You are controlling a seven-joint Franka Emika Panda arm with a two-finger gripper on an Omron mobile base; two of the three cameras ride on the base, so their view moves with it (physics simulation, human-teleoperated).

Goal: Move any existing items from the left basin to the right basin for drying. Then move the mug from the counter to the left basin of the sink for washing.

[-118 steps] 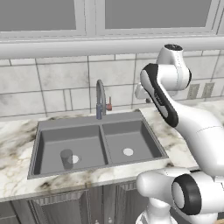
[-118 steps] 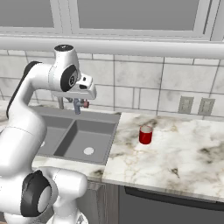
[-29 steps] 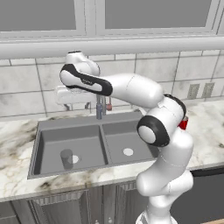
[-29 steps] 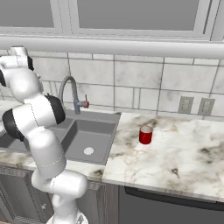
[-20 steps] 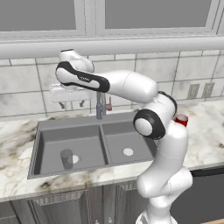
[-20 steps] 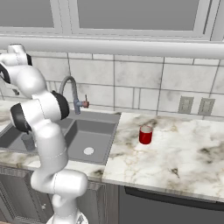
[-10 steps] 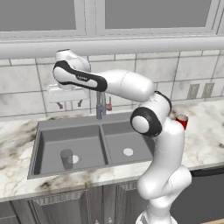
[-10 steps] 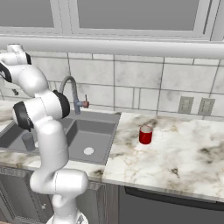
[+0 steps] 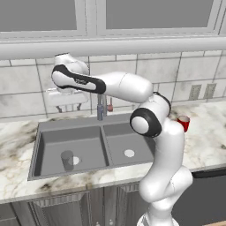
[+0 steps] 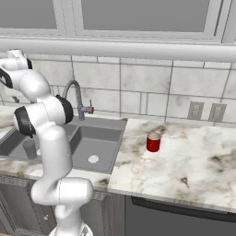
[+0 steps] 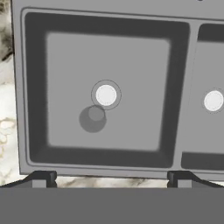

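- The gripper hangs high above the left basin, near the tiled backsplash, with its fingers pointing down; it carries nothing.
- In the hand view the two dark fingertips stand wide apart at the bottom edge, so the jaws are spread with nothing between them.
- The hand view looks straight down into the left basin, and the grey cup stands upright on the basin floor, just beside the round pale drain and touching its ring.
- In the left base view the grey cup stands at the front of the left basin, just left of the drain.
- The central divider splits the sink into two, and the right basin holds only its own drain.
- The arched faucet rises behind the divider, with its red handle sticking out to one side.
- The red mug stands upright on the marble counter, to the right of the sink and well apart from the gripper.
- In the left base view the red mug peeks out from behind the arm's elbow.
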